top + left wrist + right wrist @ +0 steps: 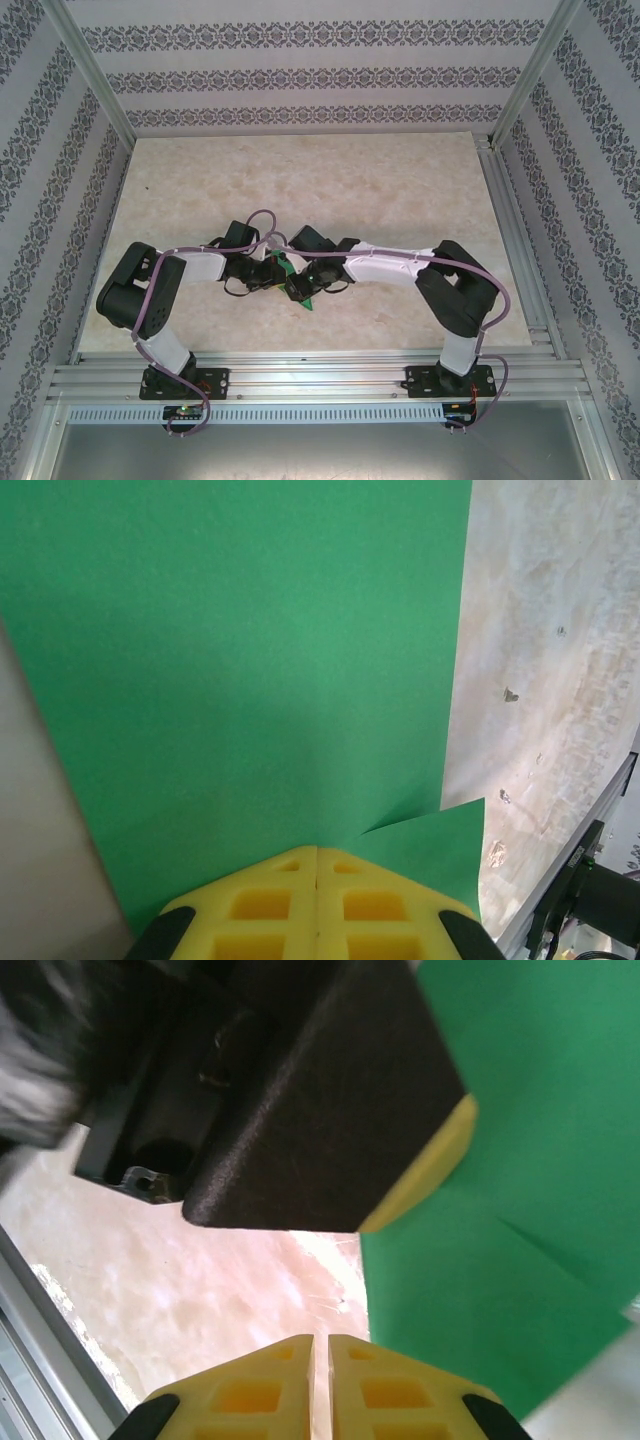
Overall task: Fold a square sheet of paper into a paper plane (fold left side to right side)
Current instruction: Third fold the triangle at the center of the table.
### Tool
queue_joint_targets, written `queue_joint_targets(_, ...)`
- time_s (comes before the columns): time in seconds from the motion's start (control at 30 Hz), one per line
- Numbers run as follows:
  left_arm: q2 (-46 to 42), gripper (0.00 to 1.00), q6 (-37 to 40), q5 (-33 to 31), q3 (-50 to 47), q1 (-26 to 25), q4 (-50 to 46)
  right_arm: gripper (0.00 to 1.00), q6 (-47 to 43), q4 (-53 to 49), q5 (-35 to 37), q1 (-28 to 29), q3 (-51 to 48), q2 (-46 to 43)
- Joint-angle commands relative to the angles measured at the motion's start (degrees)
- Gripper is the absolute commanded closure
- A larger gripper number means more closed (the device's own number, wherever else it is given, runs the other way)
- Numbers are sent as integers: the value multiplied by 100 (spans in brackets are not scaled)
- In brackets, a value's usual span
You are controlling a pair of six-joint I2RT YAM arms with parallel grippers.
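Marble-look table (pixel 400 180) sat inside patterned walls. Green sheet of paper (pixel 240 680) was mid-table, mostly hidden from above by both wrists. Left gripper (pixel 317 852) was closed, tips at the sheet beside a small corner flap; couldn't tell if it pinched paper. Right gripper (pixel 321 1340) hung just beside the sheet, pads nearly touching, holding nothing. Both elbows bent outward from the sheet.

one green paper sheet (pixel 230 680); two arms: left arm (pixel 205 266), right arm (pixel 392 262); one table (pixel 350 180); four yellow fingers (pixel 250 1392).
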Motion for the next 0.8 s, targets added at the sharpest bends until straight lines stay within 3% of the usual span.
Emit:
queue_joint_targets(0.0, 207, 100, 190, -928, -228, -81, -725, 88, 167, 293, -156, 35, 85, 184)
queue_joint_targets(0.33, 195, 100, 222, -1021, -204, -78, -787, 89, -7, -72, -55, 43, -86, 454)
queue_joint_targets(0.77, 239, 100, 304, -1231, -115, -85, -966, 89, 163, 1, -195, 18, -864, 189)
